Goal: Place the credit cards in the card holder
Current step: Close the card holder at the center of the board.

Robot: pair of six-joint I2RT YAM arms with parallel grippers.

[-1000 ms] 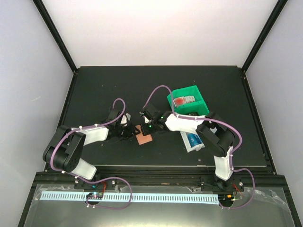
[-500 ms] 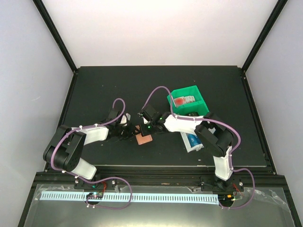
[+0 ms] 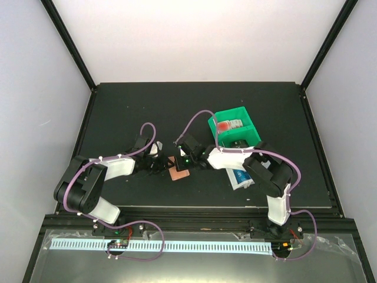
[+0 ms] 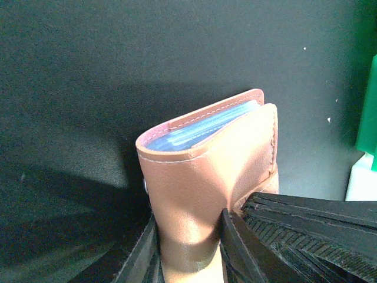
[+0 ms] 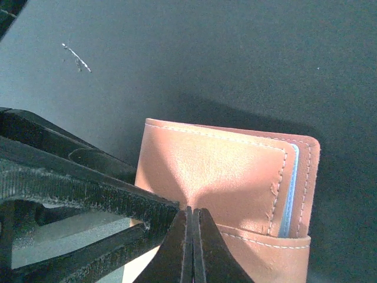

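The card holder (image 4: 206, 171), a salmon-pink wallet, is folded nearly shut on the black mat (image 3: 118, 118). My left gripper (image 4: 188, 233) is shut on its near end, one finger on each side. Blue credit cards (image 4: 200, 127) show as thin edges between its leaves, and as a blue strip (image 5: 288, 194) in the right wrist view. My right gripper (image 5: 193, 211) is shut, its joined tips resting on the wallet's upper face (image 5: 218, 171). From above, the wallet (image 3: 178, 174) lies between the left gripper (image 3: 161, 165) and the right gripper (image 3: 183, 161).
A green bin (image 3: 247, 122) holding red and white items stands behind the right arm. A white packet (image 3: 240, 175) with blue print lies under the right forearm. Both show at the right edge of the left wrist view, green bin (image 4: 369, 106) and white packet (image 4: 359, 183).
The right arm has barely moved. The left arm has barely moved and keeps its hold.
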